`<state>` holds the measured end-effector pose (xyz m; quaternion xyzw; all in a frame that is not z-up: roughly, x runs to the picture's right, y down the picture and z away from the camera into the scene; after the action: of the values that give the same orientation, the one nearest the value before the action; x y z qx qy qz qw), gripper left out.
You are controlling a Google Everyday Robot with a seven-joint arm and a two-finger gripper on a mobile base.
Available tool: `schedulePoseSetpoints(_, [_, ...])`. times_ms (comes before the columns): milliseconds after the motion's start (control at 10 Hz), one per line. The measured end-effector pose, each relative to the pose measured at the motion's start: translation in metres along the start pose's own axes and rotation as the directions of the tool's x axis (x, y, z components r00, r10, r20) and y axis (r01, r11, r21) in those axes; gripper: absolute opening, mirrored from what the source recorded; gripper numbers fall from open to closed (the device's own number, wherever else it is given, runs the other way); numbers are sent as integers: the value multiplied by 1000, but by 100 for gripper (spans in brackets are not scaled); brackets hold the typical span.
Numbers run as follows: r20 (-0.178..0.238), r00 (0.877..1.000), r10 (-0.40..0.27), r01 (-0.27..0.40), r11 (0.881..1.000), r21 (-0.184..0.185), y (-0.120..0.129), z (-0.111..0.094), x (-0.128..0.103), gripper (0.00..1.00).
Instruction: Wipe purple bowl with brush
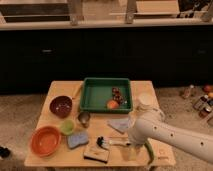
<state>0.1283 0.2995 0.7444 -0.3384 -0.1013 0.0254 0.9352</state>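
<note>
The purple bowl (61, 106) sits at the left of the wooden table (150, 90), behind the orange bowl (46, 141). The brush (109, 142) lies near the table's front edge, its dark bristle head to the left and its white handle pointing right. My gripper (128, 142) is low over the right end of the handle, at the tip of the white arm (170, 136) that reaches in from the lower right. The gripper is far to the right of the purple bowl.
A green tray (93, 95) with small food items stands at the back middle. A green cup (67, 126), metal cup (84, 118), blue sponge (77, 139), tan-topped scrub block (96, 153), grey cloth (120, 125) and white container (146, 101) crowd the table.
</note>
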Motion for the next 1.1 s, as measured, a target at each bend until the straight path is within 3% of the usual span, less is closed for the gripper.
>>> schedulePoseSetpoints(500, [-35, 999, 1, -3, 999, -37, 1, 25, 5, 79])
schedulePoseSetpoints(600, [-40, 999, 4, -5, 999, -43, 0, 28, 5, 75])
schedulePoseSetpoints(1100, [-58, 998, 11, -15, 998, -57, 0, 35, 6, 28])
